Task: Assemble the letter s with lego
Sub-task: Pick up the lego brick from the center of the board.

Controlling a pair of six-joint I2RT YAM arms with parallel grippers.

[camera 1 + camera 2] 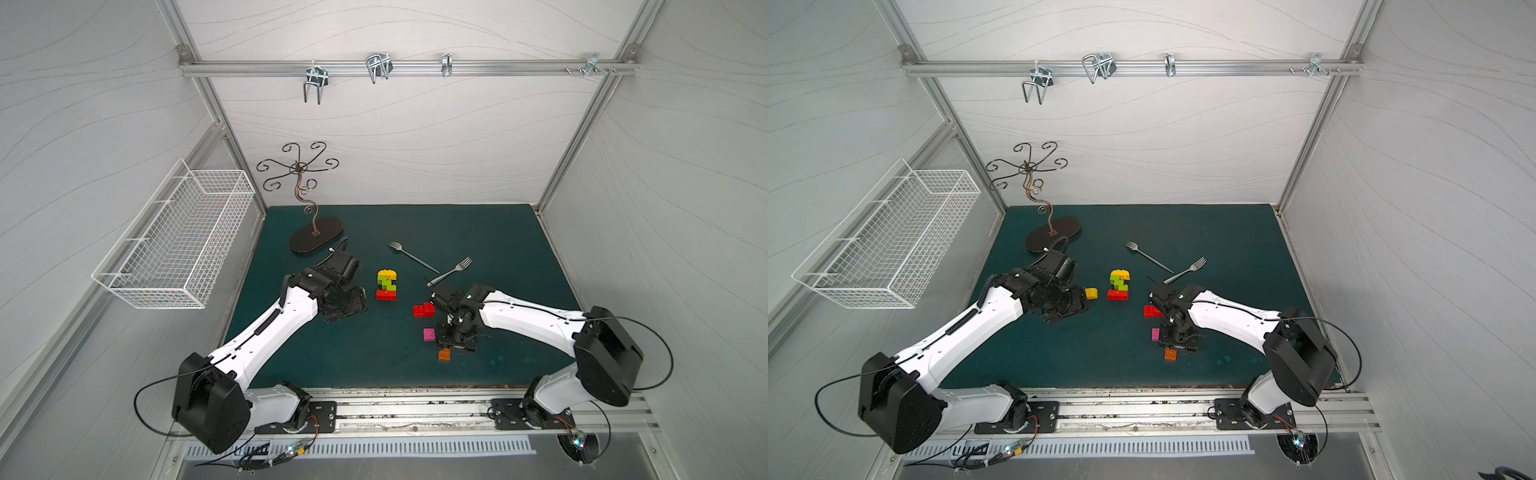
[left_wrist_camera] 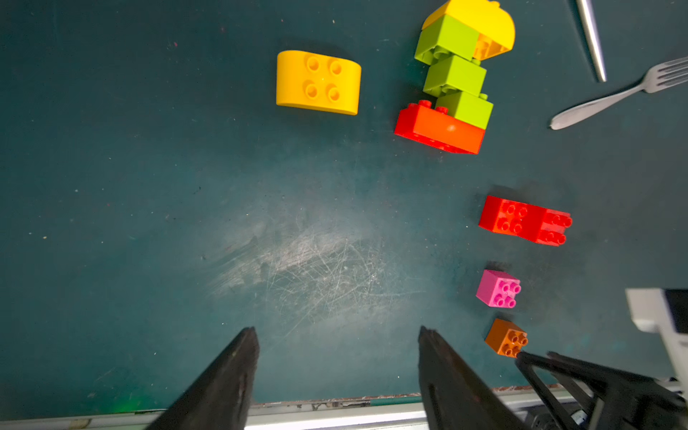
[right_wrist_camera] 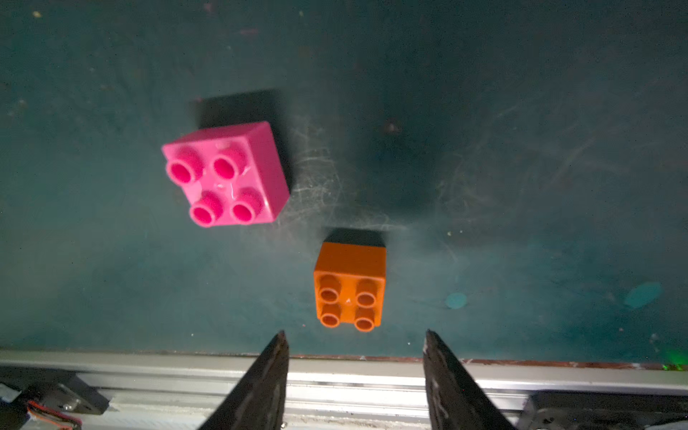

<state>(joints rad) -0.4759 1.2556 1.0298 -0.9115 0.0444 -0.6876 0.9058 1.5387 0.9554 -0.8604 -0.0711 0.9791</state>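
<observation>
Right wrist view: your right hand (image 3: pixel 354 335) part open, holds nothing, orange brick (image 3: pixel 350 284) just beyond tips. Your left hand (image 2: pixel 337 328) spread, empty, over table (image 2: pixel 149 186).

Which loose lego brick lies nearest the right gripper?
The orange brick, just ahead of the right gripper; the pink brick and red bricks lie farther off.

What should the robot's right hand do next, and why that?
Probably move the right gripper a little forward and down over the small orange studded plastic brick, then close on it. Its jaws stand open and empty, and that brick sits studs up just ahead of them, apart from the pink studded brick.
</observation>
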